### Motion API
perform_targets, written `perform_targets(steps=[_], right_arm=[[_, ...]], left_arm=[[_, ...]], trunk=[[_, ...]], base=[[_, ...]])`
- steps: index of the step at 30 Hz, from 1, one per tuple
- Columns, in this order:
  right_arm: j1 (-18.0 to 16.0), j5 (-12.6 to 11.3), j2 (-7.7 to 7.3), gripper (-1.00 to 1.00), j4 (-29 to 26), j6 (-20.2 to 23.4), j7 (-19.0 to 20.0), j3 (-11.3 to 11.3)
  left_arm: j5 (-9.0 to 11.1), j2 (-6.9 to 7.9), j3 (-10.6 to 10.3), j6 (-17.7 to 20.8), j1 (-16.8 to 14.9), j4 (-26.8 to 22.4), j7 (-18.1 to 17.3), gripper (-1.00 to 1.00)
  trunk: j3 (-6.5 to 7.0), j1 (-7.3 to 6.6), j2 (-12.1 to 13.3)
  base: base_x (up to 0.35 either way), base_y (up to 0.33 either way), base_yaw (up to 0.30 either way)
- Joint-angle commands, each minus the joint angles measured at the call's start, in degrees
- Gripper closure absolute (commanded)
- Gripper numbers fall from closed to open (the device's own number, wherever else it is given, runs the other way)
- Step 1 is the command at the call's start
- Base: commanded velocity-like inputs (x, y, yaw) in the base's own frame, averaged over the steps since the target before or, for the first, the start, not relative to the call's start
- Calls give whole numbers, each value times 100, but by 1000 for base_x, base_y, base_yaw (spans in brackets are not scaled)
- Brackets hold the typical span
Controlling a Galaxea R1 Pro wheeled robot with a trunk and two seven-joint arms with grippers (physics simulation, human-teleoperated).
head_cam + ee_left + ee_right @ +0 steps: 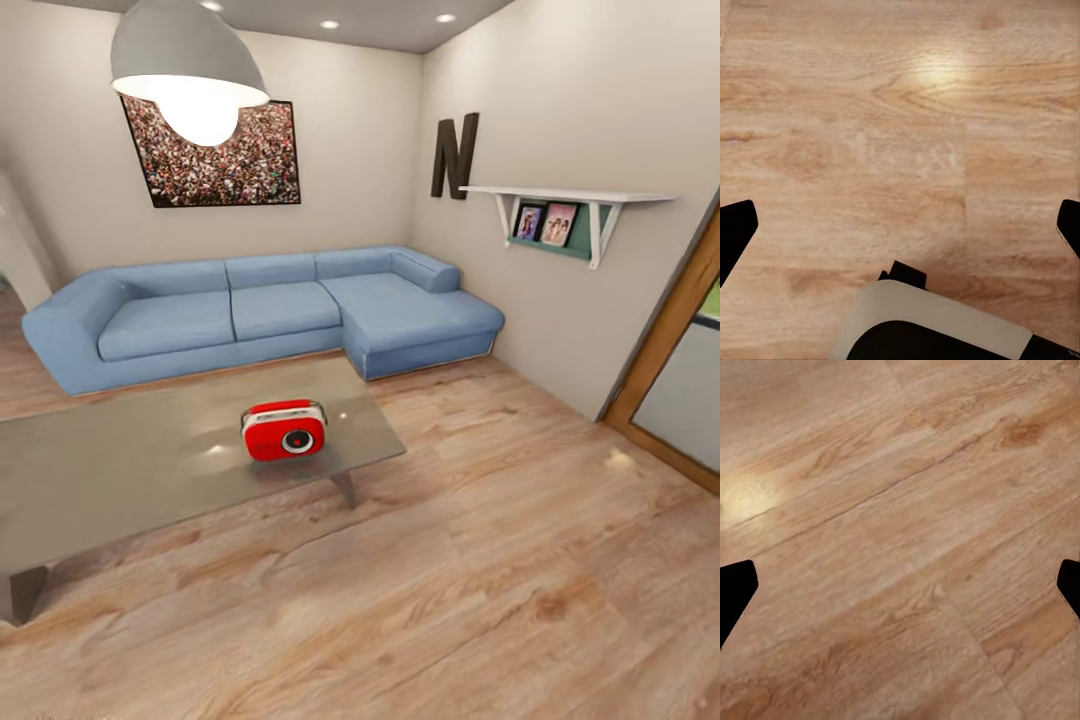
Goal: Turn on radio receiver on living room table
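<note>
Radio receiver [285,430]: stood upright on the worktop [120,470], near its right-hand end, round dial facing the camera, thin handle on top.
Worktop: low, glossy grey-brown, short dark legs; it stood on the plank floor [480,590] in front of the sofa [260,310].
Living room: blue L-shaped sofa in the corner; crowd photo [215,160] on the wall above it; grey pendant lamp [185,60] lit.
Right wall: dark letter N [455,155]; white shelf [570,200] holding two pictures.
Left hand [900,225]: fingers spread wide at the frame edges, nothing between them, floor beneath; a pale robot part [937,322] showed below.
Right hand [900,585]: fingers likewise wide apart, holding nothing, over bare floor.
</note>
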Motion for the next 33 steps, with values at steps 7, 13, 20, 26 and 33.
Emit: perform_targets(steps=[7, 13, 20, 26, 33], right_arm=[[2, 0, -1, -100, -3, 0, 8, 0], [0, 0, -1, -100, 2, 0, 9, 1], [1, -1, -1, -100, 0, 0, 9, 0], [4, -8, -3, -100, 0, 0, 9, 0], [1, -4, 1, -100, 4, 6, 9, 8]], left_arm=[[0, 0, 5, 0, 0, 1, -1, -100], [0, 0, 6, 0, 0, -2, -4, -100], [0, 0, 6, 0, 0, -4, -6, -100], [0, 0, 3, -1, 0, -3, -13, -100], [0, 0, 6, -3, -1, -3, -11, -100]], trunk=[[0, 0, 0], [-29, 0, 0], [-78, 0, 0], [-81, 0, 0], [-81, 0, 0]], base=[[244, -219, 146], [245, -219, 7], [245, -219, 0], [177, -156, 0], [19, -17, 26]])
